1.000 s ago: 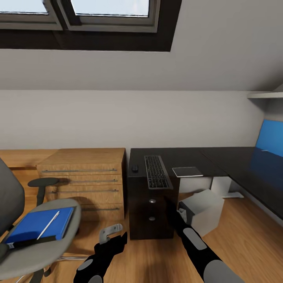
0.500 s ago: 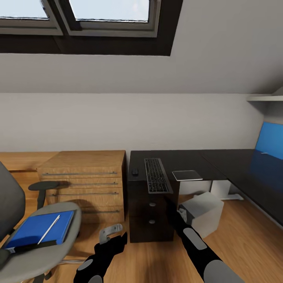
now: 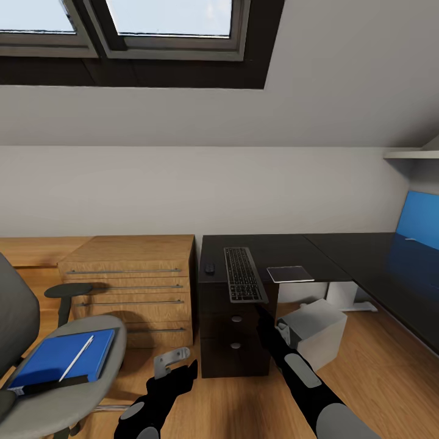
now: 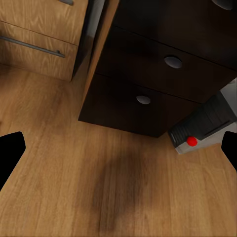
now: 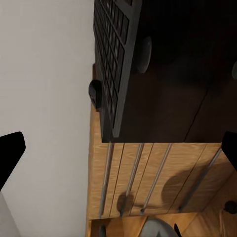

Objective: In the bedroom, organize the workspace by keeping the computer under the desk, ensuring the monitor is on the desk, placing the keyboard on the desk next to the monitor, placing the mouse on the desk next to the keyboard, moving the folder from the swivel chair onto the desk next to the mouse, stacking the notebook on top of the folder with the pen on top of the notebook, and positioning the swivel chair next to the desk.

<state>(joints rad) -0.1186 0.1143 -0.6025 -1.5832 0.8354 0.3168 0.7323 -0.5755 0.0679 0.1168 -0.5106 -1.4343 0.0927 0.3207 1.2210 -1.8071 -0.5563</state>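
The black desk [image 3: 286,247] stands centre right, with the keyboard [image 3: 244,274], the small mouse [image 3: 210,267] and the grey notebook [image 3: 290,273] on its top. The grey computer [image 3: 314,332] sits on the floor beside the drawers [image 4: 163,84]. At the left, the swivel chair [image 3: 24,402] carries the blue folder [image 3: 55,360] with the white pen [image 3: 77,357] on it. My left gripper [image 3: 186,373] hangs open above the floor in front of the drawers. My right gripper [image 3: 268,329] is open near the drawer front. Its wrist view catches the keyboard [image 5: 116,64] and mouse [image 5: 95,94].
A wooden cabinet [image 3: 131,286] with long bar handles stands between chair and desk. A blue flat panel [image 3: 421,221] rises at the desk's far right; I cannot tell whether it is the monitor. A chair leg [image 3: 171,358] juts out beside my left gripper.
The whole picture has slid down slightly, so the camera has moved. Both arms keep the same pose and both grippers stay open.
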